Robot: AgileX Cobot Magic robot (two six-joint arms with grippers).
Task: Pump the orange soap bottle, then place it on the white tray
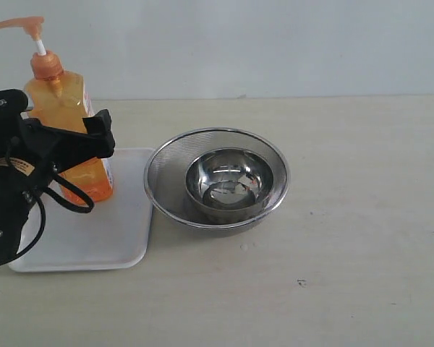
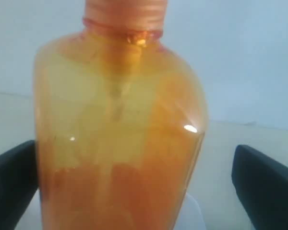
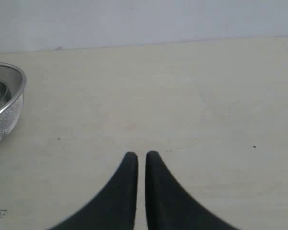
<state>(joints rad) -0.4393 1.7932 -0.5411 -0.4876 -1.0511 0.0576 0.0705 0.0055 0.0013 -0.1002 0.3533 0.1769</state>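
two grippers: left gripper [image 2: 139, 191] stands wide open, its fingers [image 2: 264, 191] on either side of the orange soap bottle [image 1: 61, 101], gripping nothing; right gripper [image 3: 141, 158] is closed and empty above the table [image 3: 206, 96].
bottle: upright on the white tray [image 1: 94, 235], beside the mesh strainer [image 1: 217, 135] that holds a steel bowl [image 1: 229, 181].
step: looks like the approach before a grasp; whether the pump was pressed cannot be told.
next move: close the left gripper on the bottle.
hidden: bottle's base partly behind the arm; pump head cut off in the left wrist view; right arm outside the exterior view.
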